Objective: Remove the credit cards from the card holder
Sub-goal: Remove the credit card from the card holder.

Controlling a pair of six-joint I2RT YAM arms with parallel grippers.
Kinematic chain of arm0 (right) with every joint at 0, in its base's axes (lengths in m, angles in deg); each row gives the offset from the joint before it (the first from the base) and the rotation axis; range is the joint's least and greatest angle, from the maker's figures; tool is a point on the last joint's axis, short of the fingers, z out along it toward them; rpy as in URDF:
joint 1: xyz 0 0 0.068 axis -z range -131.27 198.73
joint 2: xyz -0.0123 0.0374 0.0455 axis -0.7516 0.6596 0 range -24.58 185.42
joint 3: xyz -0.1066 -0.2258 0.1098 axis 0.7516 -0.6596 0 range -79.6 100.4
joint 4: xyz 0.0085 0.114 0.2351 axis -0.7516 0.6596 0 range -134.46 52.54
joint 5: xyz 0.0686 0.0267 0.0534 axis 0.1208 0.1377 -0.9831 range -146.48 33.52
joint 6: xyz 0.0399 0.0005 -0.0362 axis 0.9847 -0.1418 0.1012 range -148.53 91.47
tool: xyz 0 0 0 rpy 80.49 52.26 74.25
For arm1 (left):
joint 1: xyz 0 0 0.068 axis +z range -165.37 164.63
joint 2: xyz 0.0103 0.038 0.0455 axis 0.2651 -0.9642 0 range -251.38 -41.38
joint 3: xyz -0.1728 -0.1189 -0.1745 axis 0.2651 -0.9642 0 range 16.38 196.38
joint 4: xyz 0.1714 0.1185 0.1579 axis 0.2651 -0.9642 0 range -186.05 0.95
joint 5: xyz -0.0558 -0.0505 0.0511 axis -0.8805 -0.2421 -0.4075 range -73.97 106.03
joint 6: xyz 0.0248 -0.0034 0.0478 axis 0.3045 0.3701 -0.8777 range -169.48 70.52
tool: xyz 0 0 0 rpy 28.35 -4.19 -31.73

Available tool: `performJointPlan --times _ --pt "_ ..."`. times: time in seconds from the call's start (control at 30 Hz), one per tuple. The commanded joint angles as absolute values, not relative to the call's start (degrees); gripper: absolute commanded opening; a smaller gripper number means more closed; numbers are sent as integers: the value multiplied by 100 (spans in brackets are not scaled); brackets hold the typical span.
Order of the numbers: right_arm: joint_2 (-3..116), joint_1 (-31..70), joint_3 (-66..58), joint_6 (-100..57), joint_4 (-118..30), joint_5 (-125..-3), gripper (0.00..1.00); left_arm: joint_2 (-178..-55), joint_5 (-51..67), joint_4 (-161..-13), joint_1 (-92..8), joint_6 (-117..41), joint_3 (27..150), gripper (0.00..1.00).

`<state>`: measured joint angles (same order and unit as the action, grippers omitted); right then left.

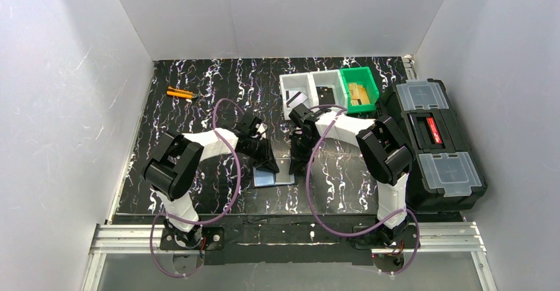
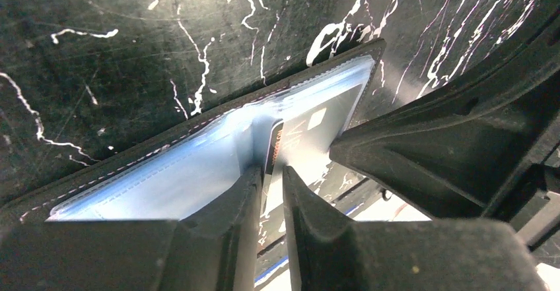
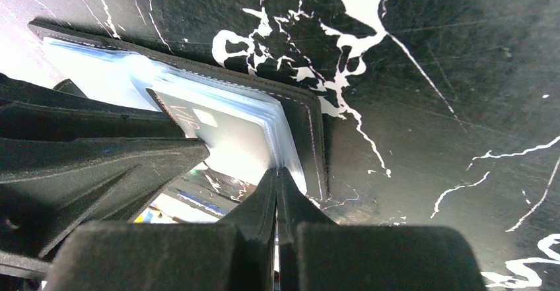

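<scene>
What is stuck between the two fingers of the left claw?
A credit card edge, sticking out from the open card holder, sits between the left claw fingers; the left wrist view shows it.

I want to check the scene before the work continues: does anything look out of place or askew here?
Only a credit card, lying nearly flat with its edge between the left gripper fingers, half out of the open card holder. The right gripper pinches the holder's edge. Nothing looks spilled or damaged.

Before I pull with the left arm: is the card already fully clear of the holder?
No. In the left wrist view the credit card sits partly inside the open card holder, its near edge between the left gripper fingertips.
</scene>
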<state>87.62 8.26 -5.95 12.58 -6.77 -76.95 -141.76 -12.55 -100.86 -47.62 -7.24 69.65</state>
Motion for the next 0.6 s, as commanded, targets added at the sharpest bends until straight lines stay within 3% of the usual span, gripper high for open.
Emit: performJointPlan --times 0.0,0.27,0.57 --pt "9115 716 -535 1361 -1053 -7465 1 -14048 -1515 -9823 -4786 -587 6662 15" --pt "9194 798 -505 1398 -1049 -7559 1 -13847 -1789 -9573 -4702 -503 6583 0" --pt "9163 916 -592 1443 -1051 -7543 1 -13688 -1922 -9480 -4475 -420 6316 0"
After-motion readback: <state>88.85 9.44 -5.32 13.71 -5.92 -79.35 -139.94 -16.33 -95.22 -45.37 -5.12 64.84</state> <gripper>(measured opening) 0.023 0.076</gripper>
